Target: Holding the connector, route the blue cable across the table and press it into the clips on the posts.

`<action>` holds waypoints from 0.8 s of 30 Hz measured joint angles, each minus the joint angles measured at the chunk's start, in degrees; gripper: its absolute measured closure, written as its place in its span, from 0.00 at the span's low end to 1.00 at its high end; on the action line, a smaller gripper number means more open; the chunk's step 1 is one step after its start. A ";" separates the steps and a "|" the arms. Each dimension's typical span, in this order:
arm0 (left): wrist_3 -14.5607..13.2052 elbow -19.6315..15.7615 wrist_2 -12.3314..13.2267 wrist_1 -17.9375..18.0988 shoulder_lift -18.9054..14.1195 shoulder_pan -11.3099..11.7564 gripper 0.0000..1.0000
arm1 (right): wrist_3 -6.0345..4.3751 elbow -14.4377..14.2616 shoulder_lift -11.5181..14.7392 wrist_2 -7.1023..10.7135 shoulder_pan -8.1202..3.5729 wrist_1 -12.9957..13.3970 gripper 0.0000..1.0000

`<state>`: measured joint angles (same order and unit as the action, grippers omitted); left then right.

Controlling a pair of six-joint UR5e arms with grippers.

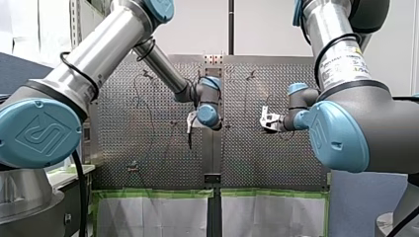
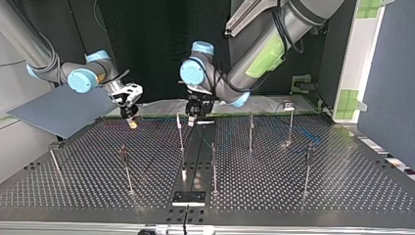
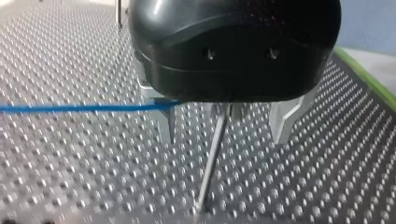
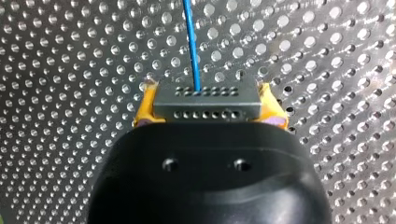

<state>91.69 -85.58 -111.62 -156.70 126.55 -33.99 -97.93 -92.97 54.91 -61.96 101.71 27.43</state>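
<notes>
Front view, arms: our left gripper (image 1: 190, 127) and our right gripper (image 1: 265, 121) hang over the middle of the perforated table (image 1: 148, 163), apart from each other, one on each side of the centre seam.
Front view, fingers: too small for us to read in this view.
Top view, posts: thin upright posts (image 2: 251, 129) stand spread over both halves of the table.
Top view, left gripper: it points down near the table's far edge, just beside the post closest to the middle of that edge.
Top view, right gripper: at the view's left, tilted, with one of its yellow pads (image 2: 132, 125) showing at the tip, above the table near the far edge.
Left wrist view, left gripper: metal fingers (image 3: 169, 123) set wide apart, gripping nothing; one post (image 3: 212, 154) rises between them.
Left wrist view, cable: the blue cable (image 3: 79, 108) runs taut above the table and reaches the side of one finger; we cannot tell whether it touches.
Right wrist view, right gripper: the yellow pads are clamped on the grey connector (image 4: 205, 105), one pad at each end.
Right wrist view, cable: it leaves the connector's face and runs straight ahead of the gripper over the table.
</notes>
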 joint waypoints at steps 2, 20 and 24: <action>0.72 -1.08 -0.02 -0.01 -1.03 -0.98 0.00 | 0.09 -0.05 0.00 0.00 -0.18 -0.05 1.00; -3.03 -3.34 -1.74 -0.18 -2.04 -9.29 0.00 | 0.36 -0.21 0.00 -0.03 -1.38 -0.10 1.00; -3.43 -1.83 -3.60 -0.23 -1.99 -10.07 0.00 | 0.41 -0.23 0.00 0.00 -1.59 -0.09 1.00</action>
<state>88.26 -87.41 -115.22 -156.93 124.56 -44.06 -97.52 -93.20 54.91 -61.96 100.12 27.34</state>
